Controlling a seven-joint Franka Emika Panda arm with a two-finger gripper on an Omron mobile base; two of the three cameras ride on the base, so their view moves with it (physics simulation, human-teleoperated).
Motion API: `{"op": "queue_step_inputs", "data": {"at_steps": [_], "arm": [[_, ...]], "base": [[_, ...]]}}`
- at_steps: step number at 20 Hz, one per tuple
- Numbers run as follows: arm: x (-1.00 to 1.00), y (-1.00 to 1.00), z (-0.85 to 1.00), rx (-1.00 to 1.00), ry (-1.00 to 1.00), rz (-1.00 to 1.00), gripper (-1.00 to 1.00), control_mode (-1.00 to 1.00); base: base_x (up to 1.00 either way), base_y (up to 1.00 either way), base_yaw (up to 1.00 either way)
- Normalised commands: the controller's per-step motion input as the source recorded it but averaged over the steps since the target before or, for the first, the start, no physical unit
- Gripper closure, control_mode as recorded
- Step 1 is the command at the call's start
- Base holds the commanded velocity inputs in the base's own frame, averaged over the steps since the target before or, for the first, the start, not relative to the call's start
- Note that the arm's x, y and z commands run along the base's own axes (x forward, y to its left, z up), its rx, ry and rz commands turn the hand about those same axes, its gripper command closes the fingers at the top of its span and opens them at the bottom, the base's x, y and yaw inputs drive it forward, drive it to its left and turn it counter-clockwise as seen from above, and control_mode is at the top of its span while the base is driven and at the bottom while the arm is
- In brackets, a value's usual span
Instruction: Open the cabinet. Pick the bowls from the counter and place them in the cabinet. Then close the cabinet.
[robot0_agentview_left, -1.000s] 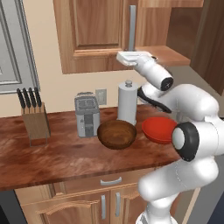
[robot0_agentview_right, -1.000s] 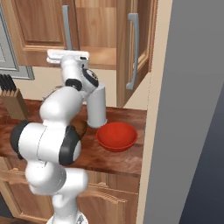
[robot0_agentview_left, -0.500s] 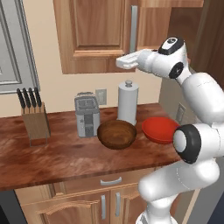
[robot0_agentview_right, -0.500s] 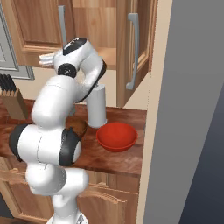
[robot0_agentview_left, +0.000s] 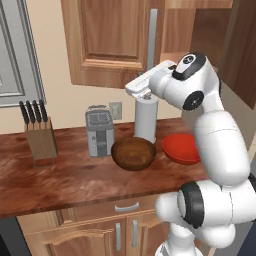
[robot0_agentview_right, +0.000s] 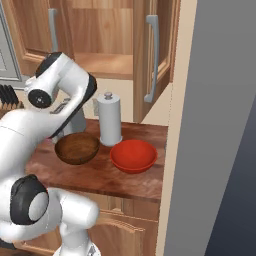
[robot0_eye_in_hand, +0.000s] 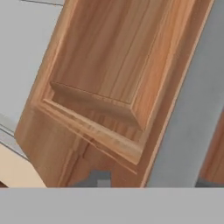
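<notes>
Arm up at cabinet (robot0_agentview_left: 115, 40) handle, gripper (robot0_agentview_left: 142, 91) above paper towel roll, jaw state unclear

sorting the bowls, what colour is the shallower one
Glossy red, best seen in the right base view.

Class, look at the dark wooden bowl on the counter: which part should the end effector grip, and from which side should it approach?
Probably the rim of the wooden bowl, from above. It sits upright with its mouth open upward and a thin exposed edge, so one finger could go inside and one outside. The near rim looks best, away from the paper towel roll and red bowl.
</notes>
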Motion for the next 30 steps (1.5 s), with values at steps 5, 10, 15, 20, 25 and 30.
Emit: {"op": "queue_step_inputs", "data": {"at_steps": [5,10,15,20,25,30], "arm": [[-1.0,1.0,0.07,-0.04,-0.1,-0.05,1.0,-1.0],[-1.0,1.0,0.16,0.0,-0.05,-0.04,1.0,-1.0],[-0.98,1.0,0.2,0.0,0.0,-0.03,1.0,-1.0],[-0.85,1.0,0.1,0.01,0.0,-0.04,1.0,-1.0],[-0.92,1.0,0.0,0.1,0.0,-0.02,1.0,-1.0],[-1.0,1.0,0.0,0.17,0.0,0.0,1.0,-1.0]], "base": [[0.0,0.0,0.0],[0.0,0.0,0.0],[0.0,0.0,0.0],[0.0,0.0,0.0],[0.0,0.0,0.0],[0.0,0.0,0.0]]}}
